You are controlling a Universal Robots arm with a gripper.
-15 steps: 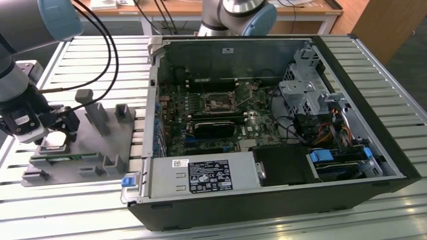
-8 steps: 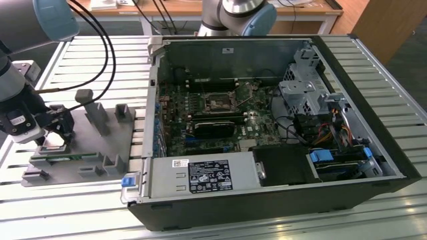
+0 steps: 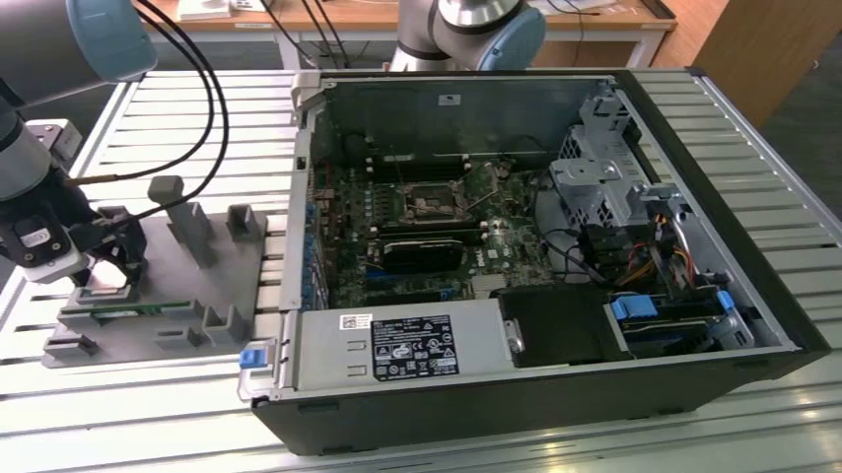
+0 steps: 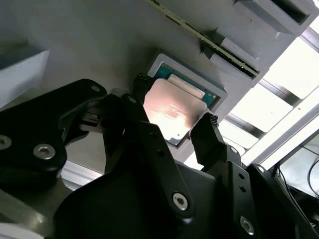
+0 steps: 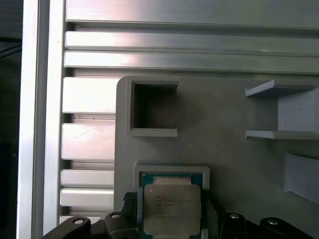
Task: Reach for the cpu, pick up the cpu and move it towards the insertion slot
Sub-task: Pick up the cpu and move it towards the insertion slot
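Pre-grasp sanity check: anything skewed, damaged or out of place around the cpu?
Nothing stands out. The cpu sits square in the recess of the fixture, with the gripper centred over it. No damage, spills or stray parts show near it.

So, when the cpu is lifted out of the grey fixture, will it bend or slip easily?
Probably stiff: the cpu looks like a flat plate with a metal top. That top looks smooth and shiny, so it could slip in a weak hold. It sits in a snug recess of the grey fixture, so it may catch if tilted.
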